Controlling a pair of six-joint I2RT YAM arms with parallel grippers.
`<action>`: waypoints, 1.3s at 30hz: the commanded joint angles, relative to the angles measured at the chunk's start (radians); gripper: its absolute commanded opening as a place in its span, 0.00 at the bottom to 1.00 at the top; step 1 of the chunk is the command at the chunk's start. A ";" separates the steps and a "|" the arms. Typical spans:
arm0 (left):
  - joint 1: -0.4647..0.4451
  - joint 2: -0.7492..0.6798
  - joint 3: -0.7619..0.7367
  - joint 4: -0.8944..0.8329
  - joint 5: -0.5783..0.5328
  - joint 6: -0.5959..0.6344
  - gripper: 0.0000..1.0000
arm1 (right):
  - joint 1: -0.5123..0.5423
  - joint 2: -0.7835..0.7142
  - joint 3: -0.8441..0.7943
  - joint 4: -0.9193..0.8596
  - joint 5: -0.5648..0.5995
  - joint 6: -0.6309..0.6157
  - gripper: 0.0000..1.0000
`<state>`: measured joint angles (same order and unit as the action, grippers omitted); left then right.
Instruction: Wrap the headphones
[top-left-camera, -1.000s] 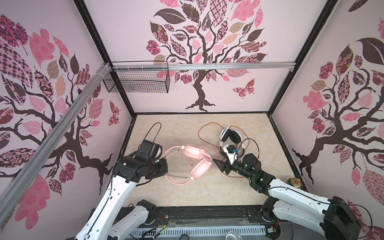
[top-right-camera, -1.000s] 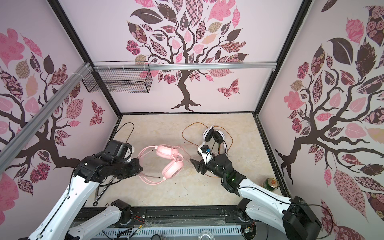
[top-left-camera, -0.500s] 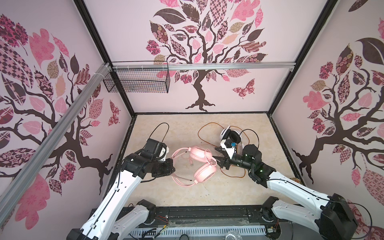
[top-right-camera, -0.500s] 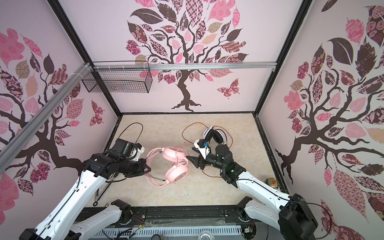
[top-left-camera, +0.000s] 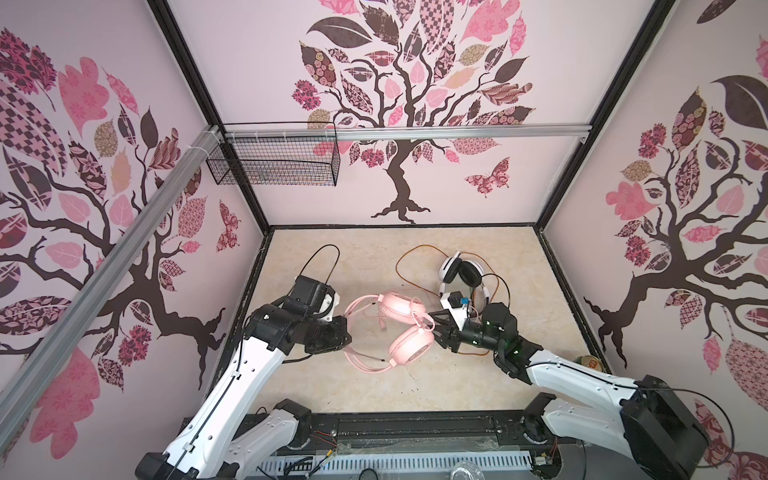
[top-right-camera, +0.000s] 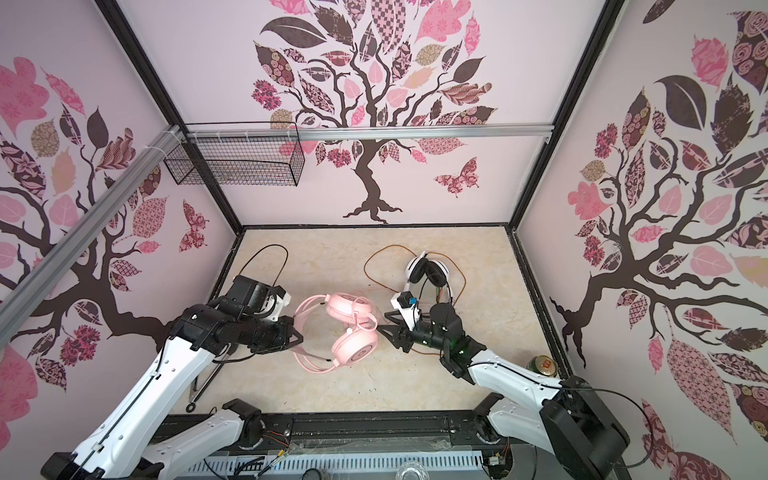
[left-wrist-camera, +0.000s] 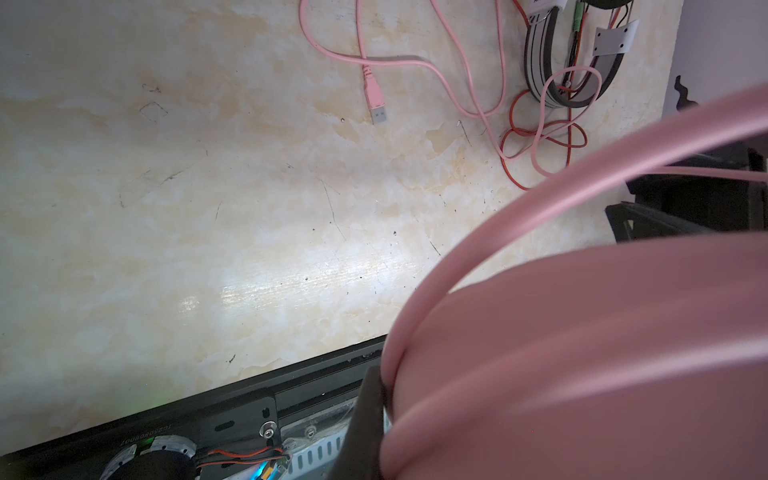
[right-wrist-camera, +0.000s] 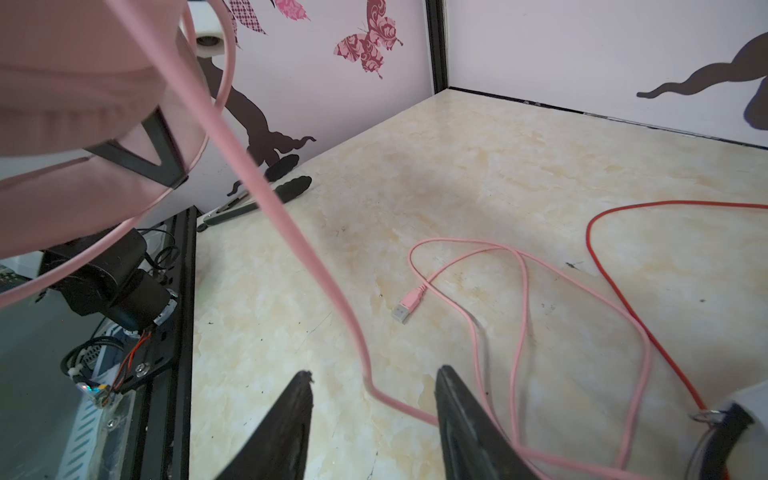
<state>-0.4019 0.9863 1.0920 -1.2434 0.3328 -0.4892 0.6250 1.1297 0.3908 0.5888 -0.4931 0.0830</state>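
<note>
**Enclosure.** The table is walled on three sides, with a black rail along the near edge. Its far left part lies bare and offers the most room for moving. Tongs lie by the left wall and a can sits in the near right corner, both well apart from the work.

**Change noted.** Over the last second the left arm has moved the pink headset slightly to the right. The right arm has swung in to meet it, its jaws narrowing.

**Left gripper**. Clamped on the headband of the pink headset, with the ear cups held out toward the right arm.

**Right gripper**. Fingers stand apart and the pink cable runs between them, not yet pinched. Judgement: this is the set-up for a further cable grasp, and wrapping has begun.

**White headset**. Rests on the table just behind the right gripper and is not being handled.

**Orange-red cable**. Lies in loose loops, and the pink cable crosses it. Judgement: snag risk when the pink cable is drawn in.

**USB plug**. Lies free on the table.
</note>
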 joint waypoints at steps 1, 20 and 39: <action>0.002 -0.012 0.058 0.038 0.069 0.002 0.00 | 0.001 0.053 0.049 0.102 -0.035 0.037 0.49; -0.054 -0.046 -0.089 0.108 0.090 0.021 0.00 | 0.003 0.009 0.356 -0.208 0.164 -0.183 0.00; -0.248 0.042 -0.032 0.158 0.043 0.006 0.00 | 0.105 0.235 0.620 -0.436 0.137 -0.443 0.00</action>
<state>-0.6193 1.0317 1.0142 -1.1431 0.3592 -0.4747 0.7212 1.3190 0.9535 0.1833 -0.3450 -0.3229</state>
